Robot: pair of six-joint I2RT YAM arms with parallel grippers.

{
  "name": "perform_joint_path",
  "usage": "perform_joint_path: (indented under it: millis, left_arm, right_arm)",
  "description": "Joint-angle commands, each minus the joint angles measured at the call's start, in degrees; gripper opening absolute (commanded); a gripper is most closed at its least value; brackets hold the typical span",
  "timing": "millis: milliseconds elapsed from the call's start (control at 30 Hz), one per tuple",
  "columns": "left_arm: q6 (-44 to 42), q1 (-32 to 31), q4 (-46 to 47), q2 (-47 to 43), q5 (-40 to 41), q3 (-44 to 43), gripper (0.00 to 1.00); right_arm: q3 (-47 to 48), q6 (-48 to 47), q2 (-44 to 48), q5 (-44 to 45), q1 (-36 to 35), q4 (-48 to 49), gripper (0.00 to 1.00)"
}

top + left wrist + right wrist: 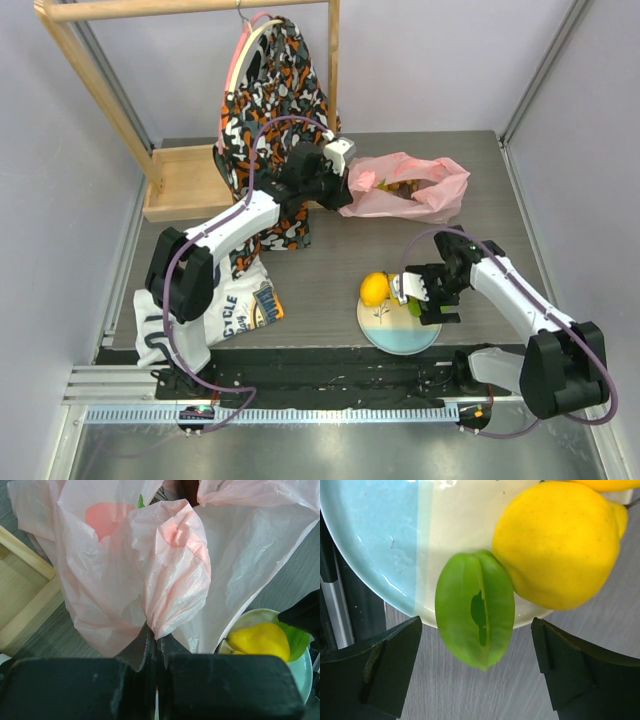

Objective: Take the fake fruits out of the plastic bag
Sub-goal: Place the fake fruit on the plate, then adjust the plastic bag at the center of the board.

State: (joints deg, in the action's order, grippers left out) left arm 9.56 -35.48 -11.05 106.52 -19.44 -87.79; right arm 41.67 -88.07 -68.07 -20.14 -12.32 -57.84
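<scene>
Plastic bag (425, 188): thin, translucent pink film, heavily crinkled and slack, lying on the far part of the table (330, 270), right of centre. Its long axis is running left to right in the top view, with the gathered end pointing left. In the left wrist view a round red shape (102, 519) is showing through the film, with a green sliver (140, 501) beside it; which fruits these are cannot be told.

Left gripper (348, 195): black fingers are pressing together on a fold of the film at the bag's left end.

Lemon (555, 545): smooth, matte yellow, oval with a small nub, resting on the back edge of the plate (375, 535).

Green piece (475, 607): glossy, ridged, pointed oval, touching the lemon. Its long axis is running across the plate rim, with one tip overhanging the table.

Plate: round, glazed, cream and pale blue, sitting near the front edge.

Right gripper (477, 677): black fingers are standing wide apart, holding nothing, hovering over the green piece.

Patterned garment (275, 95): orange, black and white cloth, hanging from a wooden rack (190, 8) just behind the left arm.

White printed shirt (235, 310): lying crumpled at the front left.
</scene>
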Motion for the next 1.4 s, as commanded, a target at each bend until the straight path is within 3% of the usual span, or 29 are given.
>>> perform_joint_path:
  millis: [0, 200, 300, 367, 433, 567, 733, 800, 900, 1133, 1267, 1300, 1333, 1367]
  left_arm:
    - [-0.42, 0.33, 1.29, -0.97, -0.51, -1.16, 0.0]
    - [-0.07, 0.33, 1.2, -0.52, -1.21, -1.86, 0.0]
    - [0.37, 0.33, 1.2, -0.7, -2.87, -1.6, 0.0]
    - [0.72, 0.33, 1.12, -0.87, -3.23, -1.16, 0.0]
    - [0.98, 0.33, 0.86, -0.79, -3.76, -1.16, 0.0]
    - [-0.51, 0.33, -0.55, -0.26, -5.16, -2.74, 0.0]
    - [-2.53, 0.33, -2.31, -1.83, -5.17, -1.69, 0.0]
    - [-2.53, 0.33, -3.27, -3.07, -4.73, -1.25, 0.0]
    - [-3.32, 0.42, -4.42, -4.57, -5.43, -1.77, 0.0]
    - [-1.82, 0.5, -4.59, -9.13, -11.4, -0.81, 0.0]
    - [-5.34, 0.5, -6.35, -9.84, -10.62, -0.1, 0.0]
    - [-6.39, 0.5, -6.44, -8.62, -11.05, 0.16, 0.0]
    - [-6.49, 0.5, -6.27, -8.0, -11.14, 0.25, 0.0]
    - [-6.49, 0.5, -6.09, -7.21, -11.14, 0.34, 0.0]
  right_arm:
    - [1.13, -2.19, 6.01, 0.8, -0.34, 0.19, 1.0]
    - [14.47, 2.19, 9.63, 1.69, 0.54, -4.47, 1.0]
    - [24.05, 15.07, 6.56, -0.77, 1.42, 2.8, 1.0]
    - [31.08, 32.11, 1.66, -1.57, 1.42, 12.34, 0.98]
    - [35.3, 44.84, -2.22, -2.7, 1.42, 17.83, 0.85]
    - [34.88, 60.69, -11.79, 1.93, 1.15, 36.79, 0.63]
    - [37.08, 66.8, -28.12, 6.94, 0.46, 44.65, 0.39]
    - [39.0, 68.21, -31.93, 13.88, -0.34, 45.28, 0.29]
    - [37.18, 66.81, -33.88, 17.85, -1.92, 45.19, 0.26]
    - [22.85, 66.98, -21.41, 16.27, -2.36, 36.68, 0.26]
    - [20.37, 67.85, -19.46, 18.38, -2.36, 40.61, 0.27]
    - [21.34, 68.9, -20.51, 18.04, -2.27, 41.66, 0.32]
    - [23.0, 70.91, -22.26, 16.29, -2.27, 42.11, 0.45]
    - [28.06, 72.67, -26.37, 15.4, -2.27, 41.15, 0.49]
